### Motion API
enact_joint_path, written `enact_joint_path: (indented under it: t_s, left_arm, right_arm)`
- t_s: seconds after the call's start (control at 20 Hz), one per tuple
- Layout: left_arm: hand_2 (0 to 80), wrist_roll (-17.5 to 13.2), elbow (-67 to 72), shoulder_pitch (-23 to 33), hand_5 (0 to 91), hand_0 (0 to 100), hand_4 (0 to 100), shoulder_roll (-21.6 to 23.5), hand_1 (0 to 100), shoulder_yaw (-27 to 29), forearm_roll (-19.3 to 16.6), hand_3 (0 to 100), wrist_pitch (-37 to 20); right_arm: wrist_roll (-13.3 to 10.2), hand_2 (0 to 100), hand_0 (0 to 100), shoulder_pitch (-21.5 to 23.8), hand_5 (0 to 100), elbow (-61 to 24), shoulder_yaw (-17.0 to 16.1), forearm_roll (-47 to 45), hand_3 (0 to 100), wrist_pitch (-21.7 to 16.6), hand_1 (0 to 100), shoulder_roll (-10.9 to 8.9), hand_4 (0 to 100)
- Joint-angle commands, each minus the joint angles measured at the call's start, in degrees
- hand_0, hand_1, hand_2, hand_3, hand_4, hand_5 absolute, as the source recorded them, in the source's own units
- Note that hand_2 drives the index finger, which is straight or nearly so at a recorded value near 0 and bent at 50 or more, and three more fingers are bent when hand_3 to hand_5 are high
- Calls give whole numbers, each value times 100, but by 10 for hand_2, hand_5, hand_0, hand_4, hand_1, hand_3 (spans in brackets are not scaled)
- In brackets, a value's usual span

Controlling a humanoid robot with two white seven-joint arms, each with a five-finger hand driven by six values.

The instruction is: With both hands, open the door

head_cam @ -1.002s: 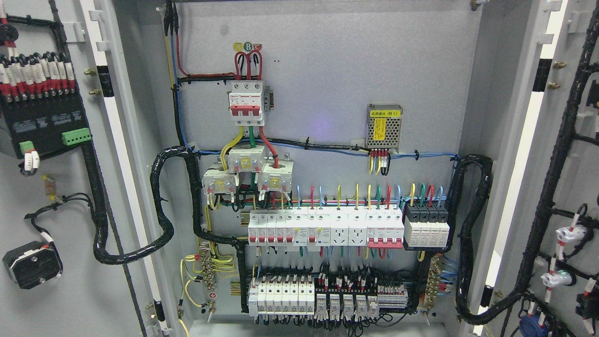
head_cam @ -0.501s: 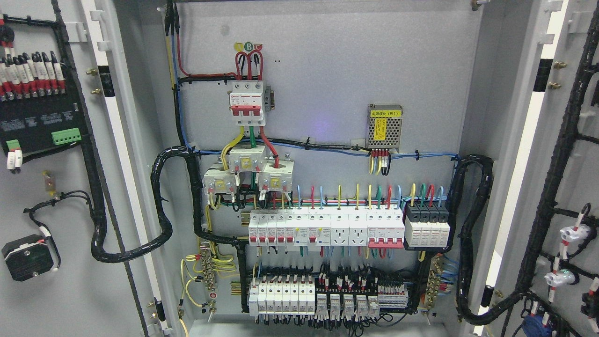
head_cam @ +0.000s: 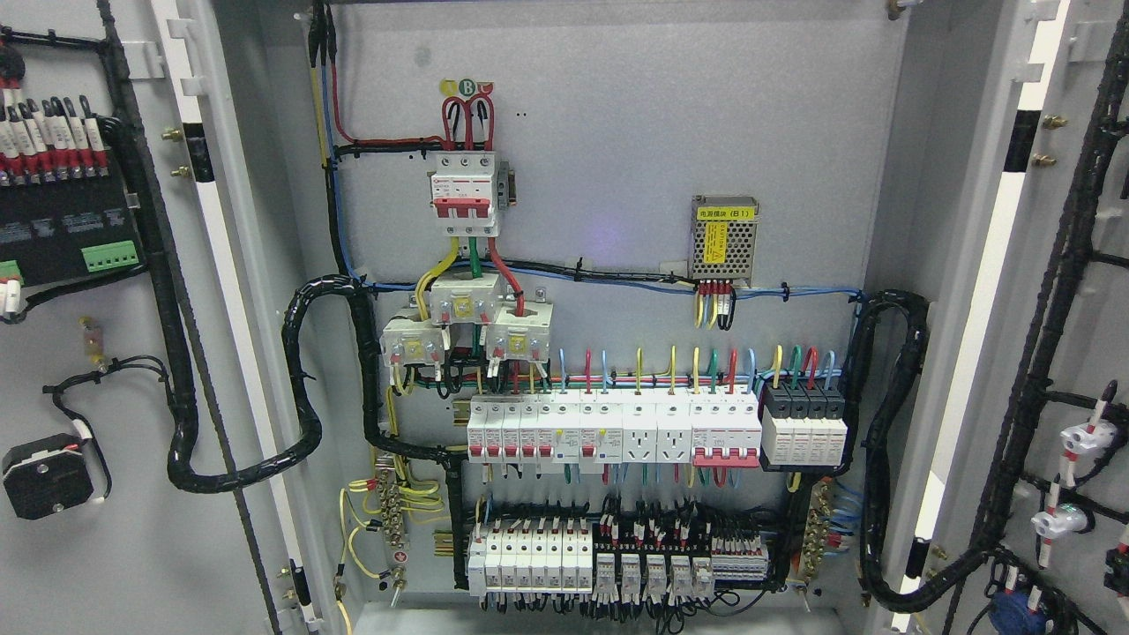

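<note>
An electrical cabinet fills the head view with both grey doors swung wide. The left door [head_cam: 132, 529] shows its inner face with a black terminal module [head_cam: 62, 229] and a black wire loom [head_cam: 176, 370]. The right door [head_cam: 1089, 335] also shows its inner face, with black looms and white indicator backs [head_cam: 1080, 437]. Between them the back panel [head_cam: 670, 132] carries a red-and-white main breaker [head_cam: 465, 194], rows of white breakers [head_cam: 609, 428] and a yellow-labelled power module [head_cam: 725, 236]. Neither of my hands or arms shows anywhere in the view.
Thick black cable bundles loop from the cabinet to each door, on the left [head_cam: 304, 388] and on the right [head_cam: 882, 441]. A lower row of small breakers and relays [head_cam: 600, 564] sits near the cabinet floor.
Fittings on the left door's inner face have slid further left; those on the right door have shifted slightly right. Both doors have swung a little wider.
</note>
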Motion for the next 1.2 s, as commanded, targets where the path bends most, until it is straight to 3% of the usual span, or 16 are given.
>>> enact_joint_path:
  t_s: [0.0,0.85,1.15]
  left_arm:
    - [0,3,462,-164,0,0,0,170,0,-30,9,0,-1285]
    - [0,-14,103,-173,0,0,0,161,0,-162,18,0,-1302]
    - [0,-14,-740,503,0,0,0,100,0,-355,27,0,-1311]
  right_arm:
    - [-3,0,383,5,0,178,-138,-16,0,4,0,10,0]
    - [6,0,384,-4,0,144,-121,-104,0,-31,0,2,0]
    - [23,0,384,22,0,-50,-42,-122,0,-180,0,-51,0]
